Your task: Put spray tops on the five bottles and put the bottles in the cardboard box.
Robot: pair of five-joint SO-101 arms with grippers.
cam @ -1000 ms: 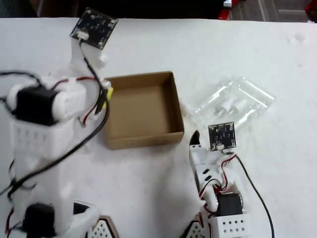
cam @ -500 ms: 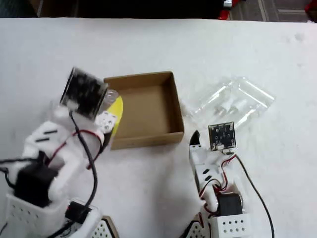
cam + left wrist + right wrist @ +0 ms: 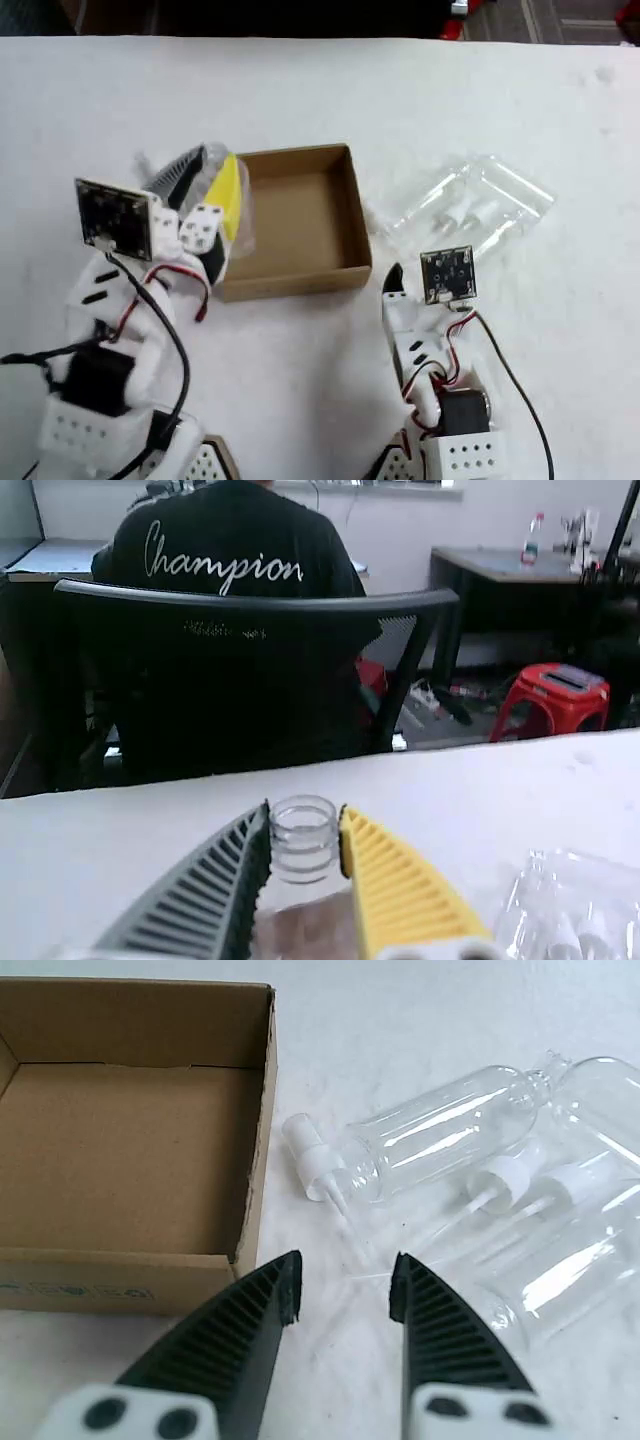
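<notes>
My left gripper (image 3: 215, 157), with one grey and one yellow finger, is shut on a clear bottle (image 3: 205, 176) just left of the cardboard box (image 3: 295, 215). In the left wrist view the bottle (image 3: 303, 838) shows its bare threaded neck between the fingers, with no spray top on it. The box (image 3: 262, 1110) holds nothing. To its right lie several clear bottles (image 3: 440, 1135) and loose white spray tops (image 3: 310, 1155). My right gripper (image 3: 343, 1280) stands open, low over the table, between the box's near right corner and that pile.
The pile of bottles (image 3: 470, 205) lies right of the box, beyond my right gripper (image 3: 395, 275). Past the table's far edge stands a black office chair (image 3: 250, 670). Bare white table lies behind and in front of the box.
My left arm has drawn back toward the near left and tilted its gripper up, with the clear bottle still at the box's left side. The right arm has stayed still.
</notes>
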